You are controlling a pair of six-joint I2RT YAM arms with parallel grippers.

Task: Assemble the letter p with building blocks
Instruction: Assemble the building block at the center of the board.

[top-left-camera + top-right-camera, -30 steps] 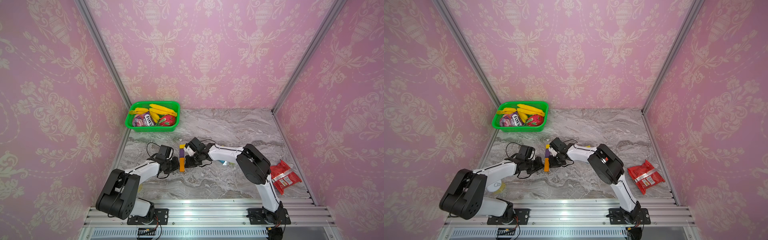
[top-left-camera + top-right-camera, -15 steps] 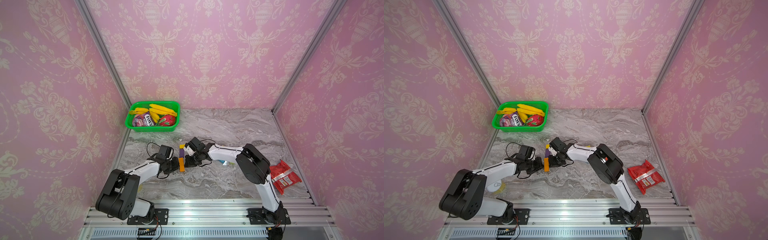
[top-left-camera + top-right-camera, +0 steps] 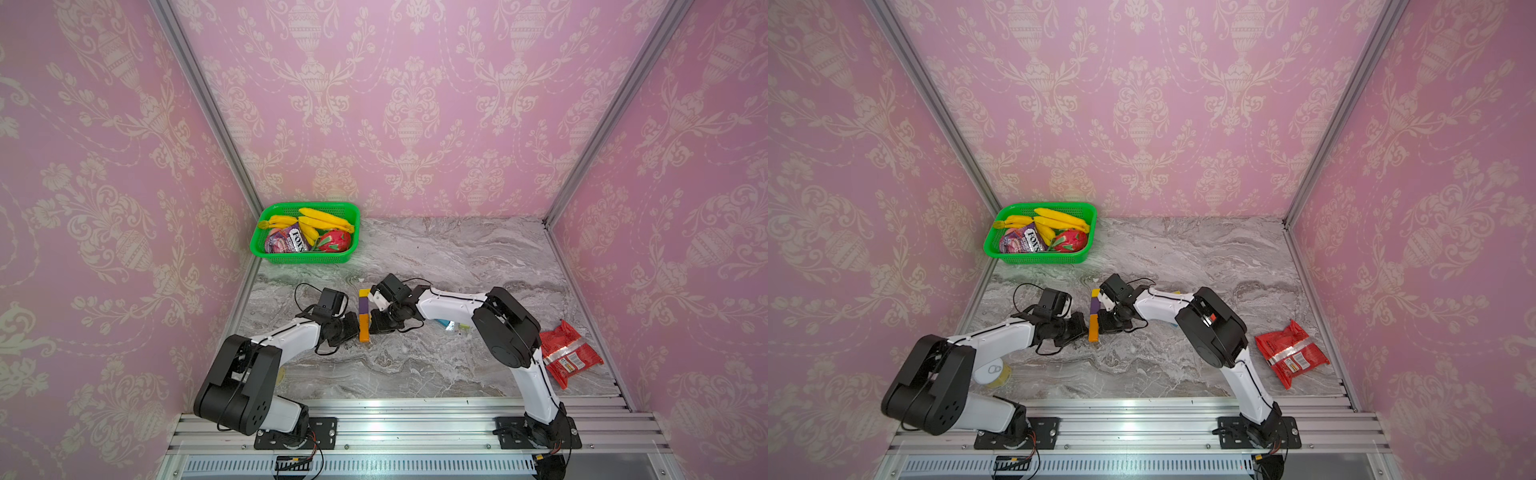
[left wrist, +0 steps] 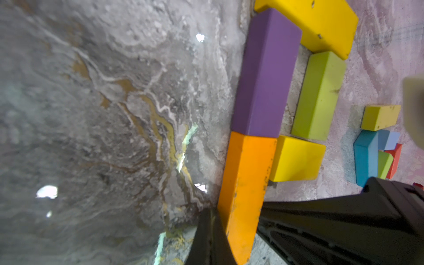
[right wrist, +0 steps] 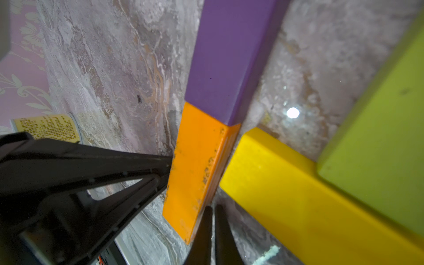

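The orange block lies flat on the tabletop as the foot of the stem. Its end butts against the purple block, the short yellow block touches its side, and the lime green block lies just beyond, so the P looks nearly complete. We judge the step to be squaring this stem, so we nudge gently and evenly from both sides, low on the block's flanks, and we watch that the seam with the purple comes out straight and the yellow bar is not shoved. The block sits between the two arms: the left jaws, fully closed and holding nothing, touch its outer side, and the right jaws, likewise closed and empty, sit at the opposite side by the yellow block, touching or very nearly so.
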